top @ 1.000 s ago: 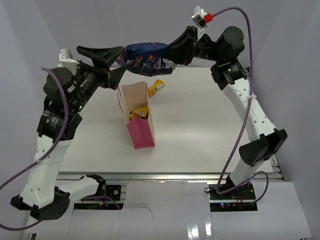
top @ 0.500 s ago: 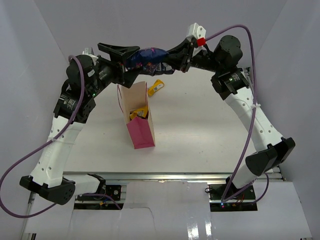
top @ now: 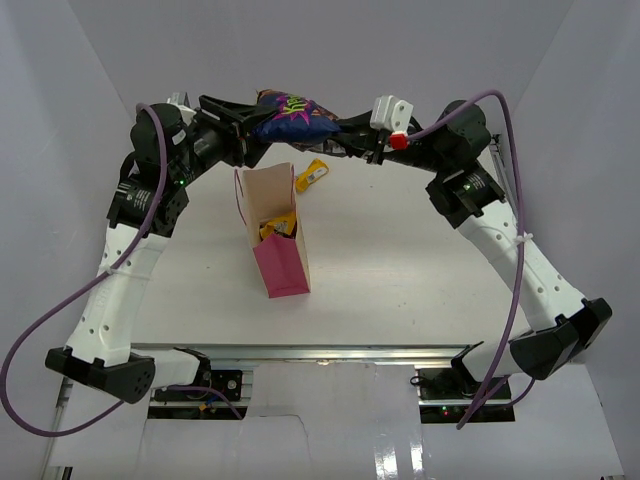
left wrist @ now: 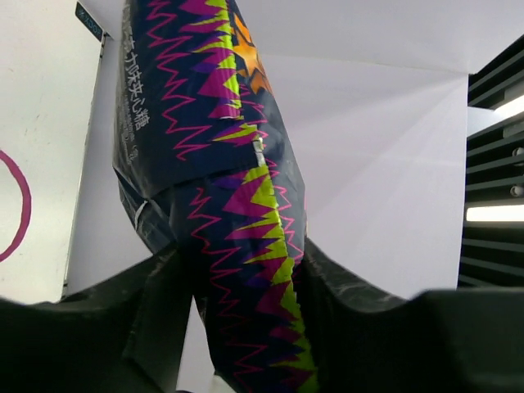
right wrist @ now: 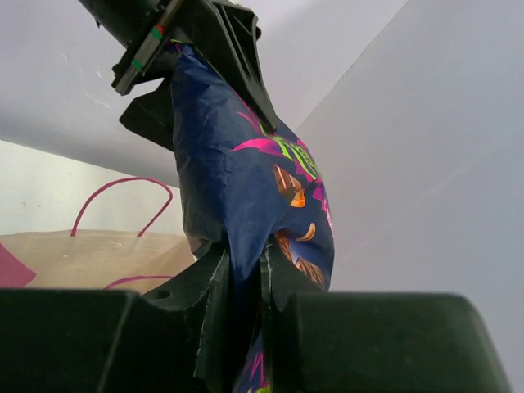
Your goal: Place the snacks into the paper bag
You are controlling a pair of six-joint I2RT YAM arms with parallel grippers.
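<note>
The purple-blue chip bag (top: 290, 115) hangs in the air above the upright pink paper bag (top: 281, 262), stretched between both arms. My left gripper (top: 250, 117) grips its left end; in the left wrist view the chip bag (left wrist: 229, 205) fills the gap of that gripper (left wrist: 237, 295), with both fingers against it. My right gripper (top: 337, 132) pinches the other end, and the right wrist view shows it (right wrist: 244, 286) shut tight on the crinkled foil (right wrist: 246, 180). Yellow bars (top: 278, 228) lie inside the paper bag. One yellow bar (top: 313, 175) lies on the table behind it.
The paper bag's cream inside and red cord handles (right wrist: 123, 201) show below the chip bag in the right wrist view. The white table (top: 420, 250) is walled by pale panels at the back and sides.
My left arm swung in from the left and its open jaws closed round the chip bag's left end. The right gripper, still holding the bag, turned and shifted slightly.
</note>
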